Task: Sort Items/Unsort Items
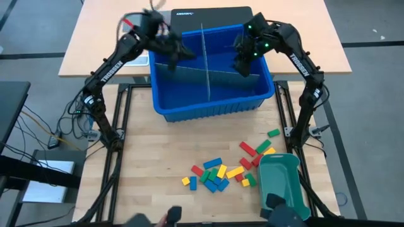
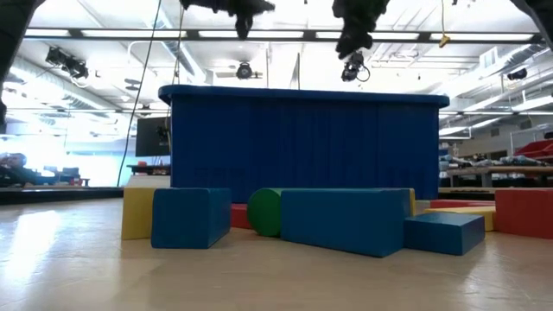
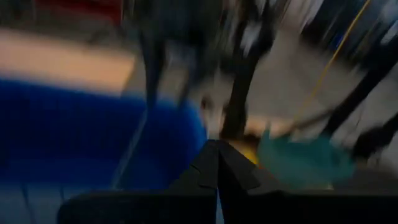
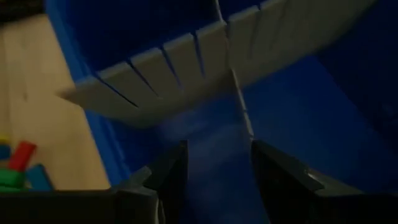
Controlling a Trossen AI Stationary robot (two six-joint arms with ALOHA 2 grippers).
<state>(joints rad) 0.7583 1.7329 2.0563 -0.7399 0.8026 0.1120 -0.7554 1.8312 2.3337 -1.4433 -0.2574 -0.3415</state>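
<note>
The blocks [image 1: 228,165] lie scattered on the table's near side, beside the teal tray [image 1: 282,178]. Beyond them, my right gripper [image 1: 242,65] hangs fingers apart over the blue bin [image 1: 211,107]; my left gripper [image 1: 177,53], seemingly empty, is pinched together at its far left.

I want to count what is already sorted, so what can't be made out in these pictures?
- Bin floor: in the high view both arms and the grey dividers cover parts; in the low view its front wall hides everything.
- Blocks behind the front row: low view, hidden by nearer ones.
- Left wrist view: motion blur.
- Teal tray contents: none discernible.
</note>
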